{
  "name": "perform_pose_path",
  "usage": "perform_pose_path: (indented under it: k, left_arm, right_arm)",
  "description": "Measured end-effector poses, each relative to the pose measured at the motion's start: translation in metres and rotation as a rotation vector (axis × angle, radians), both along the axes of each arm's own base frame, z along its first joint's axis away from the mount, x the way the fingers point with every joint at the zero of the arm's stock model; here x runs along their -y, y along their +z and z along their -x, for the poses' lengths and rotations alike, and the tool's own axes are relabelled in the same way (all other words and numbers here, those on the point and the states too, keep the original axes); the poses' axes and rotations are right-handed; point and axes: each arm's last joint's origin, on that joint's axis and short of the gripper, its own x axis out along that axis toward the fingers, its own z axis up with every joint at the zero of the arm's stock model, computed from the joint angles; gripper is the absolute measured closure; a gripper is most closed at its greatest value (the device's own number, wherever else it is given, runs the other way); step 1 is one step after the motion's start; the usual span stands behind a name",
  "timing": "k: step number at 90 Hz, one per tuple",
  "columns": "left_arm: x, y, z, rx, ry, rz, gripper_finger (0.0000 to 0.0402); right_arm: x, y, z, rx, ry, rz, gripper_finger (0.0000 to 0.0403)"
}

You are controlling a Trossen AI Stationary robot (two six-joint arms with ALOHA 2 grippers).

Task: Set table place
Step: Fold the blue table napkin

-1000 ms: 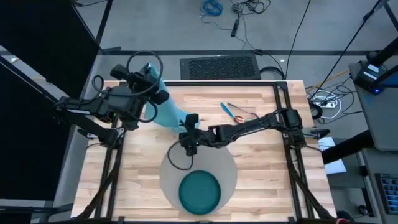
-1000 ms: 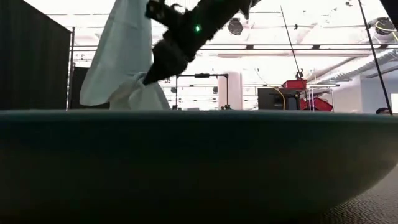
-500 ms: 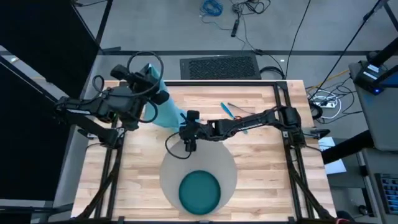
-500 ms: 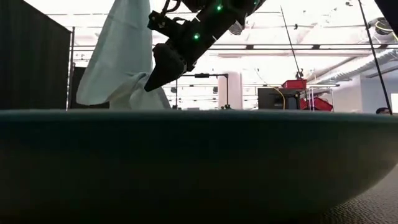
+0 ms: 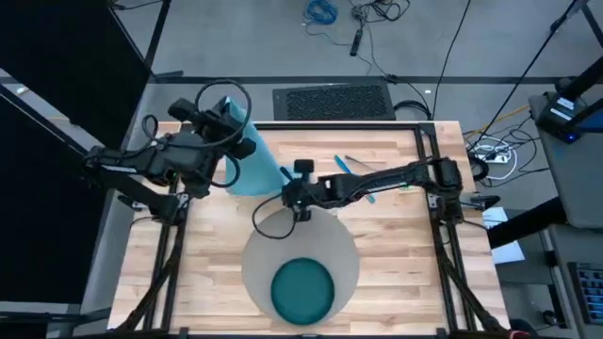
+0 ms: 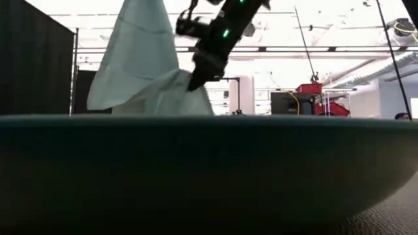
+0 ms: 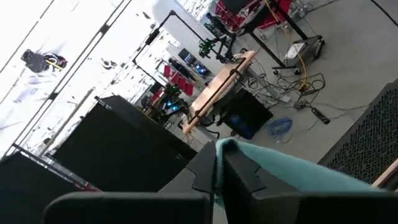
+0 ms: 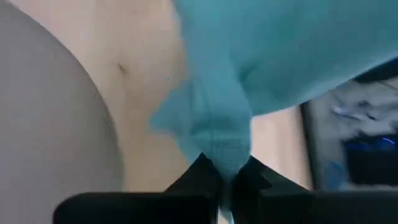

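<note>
Cables litter the floor beyond the table (image 5: 396, 235); from above, the left gripper (image 5: 237, 146) holds the napkin (image 5: 252, 168) high by one corner, the right gripper (image 5: 294, 196) pinches another at the mat (image 5: 349, 264) rim, plate (image 5: 302, 290) near, cutlery (image 5: 350, 169) behind. Low view: napkin (image 6: 147, 72) hangs tented. Left wrist: fingers clamp cloth (image 7: 280, 171). Right wrist: fingers clamp a bunched corner (image 8: 217, 140); better to draw both corners apart evenly, lowering it flat beside the mat.

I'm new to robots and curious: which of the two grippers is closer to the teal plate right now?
Right. The right gripper pinches the napkin at the mat's far rim, just beyond the teal plate. The left gripper holds the napkin's other end near the table's far-left corner.
</note>
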Motion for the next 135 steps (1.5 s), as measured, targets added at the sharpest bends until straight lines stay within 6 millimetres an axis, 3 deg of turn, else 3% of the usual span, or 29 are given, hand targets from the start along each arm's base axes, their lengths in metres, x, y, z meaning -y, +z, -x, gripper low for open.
perform_pose_path:
  k: [20,35,63,92,124,135]
  left_arm:
    - [0.006,-0.009,0.001,-0.022,-0.029,-0.005,0.0402]
    - [0.017,-0.026,0.007,0.018,-0.079,0.006,0.0402]
    - [0.029,-0.058,0.026,0.109,-0.270,0.213,0.0402]
    - [0.033,-0.111,0.041,0.039,-0.234,0.349,0.0402]
    - [0.056,-0.114,0.047,0.073,-0.335,0.392,0.0402]
    - [0.058,-0.114,0.048,0.090,-0.344,0.399,0.0402]
  right_arm:
    - [-0.009,0.090,0.067,0.146,-0.075,-0.021,0.0403]
    - [-0.007,0.126,0.105,0.264,-0.121,-0.065,0.0403]
    - [-0.007,0.124,0.126,0.172,-0.197,-0.076,0.0403]
    - [-0.014,0.124,0.127,0.218,-0.237,-0.084,0.0403]
    - [-0.037,0.124,0.129,0.294,-0.248,-0.185,0.0403]
    - [-0.033,0.121,0.133,0.253,-0.281,-0.164,0.0403]
